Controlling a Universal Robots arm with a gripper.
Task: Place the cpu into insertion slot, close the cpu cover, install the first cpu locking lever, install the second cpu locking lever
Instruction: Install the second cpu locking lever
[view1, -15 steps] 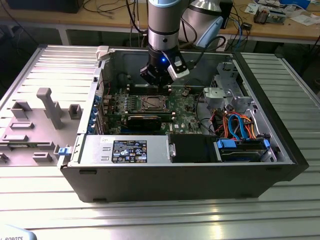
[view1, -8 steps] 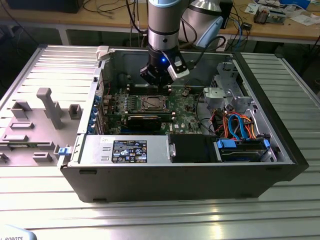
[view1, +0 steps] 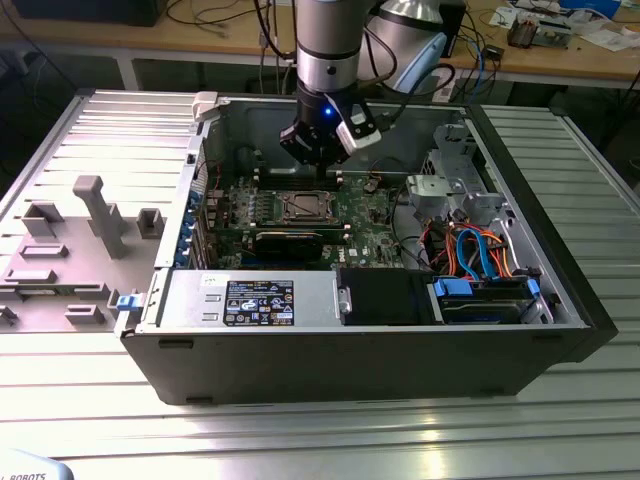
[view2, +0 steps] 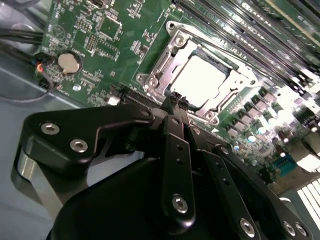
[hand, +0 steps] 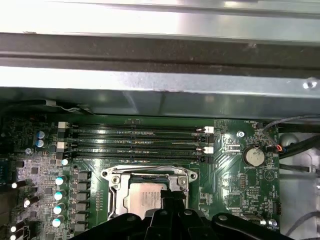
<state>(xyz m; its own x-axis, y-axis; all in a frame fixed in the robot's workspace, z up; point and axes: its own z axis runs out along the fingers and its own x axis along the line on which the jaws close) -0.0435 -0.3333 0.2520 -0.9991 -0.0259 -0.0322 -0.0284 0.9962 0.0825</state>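
Inside the open computer case (view1: 170, 345), the cpu (view2: 197, 80) (hand: 144, 199) shows its silvery top in the insertion slot (hand: 106, 174) on the green motherboard. The cpu cover (view2: 165, 62) (hand: 150, 175) lies flat around it, and the chip shows through its window. My black gripper (view1: 322, 165) (view2: 176, 100) (hand: 172, 192) hovers just above one edge of the socket. Its fingers are pressed together with nothing between them. The locking lever I can see lies flat along the socket.
Long black memory slots (hand: 135, 140) run beside the socket, toward the case wall (hand: 160, 95). A coin battery (view2: 69, 62) and cables lie on the other side. A black graphics card (view1: 290, 243), a drive cage with orange and blue cables (view1: 480, 255) and a power supply (view1: 250, 300) crowd the case.
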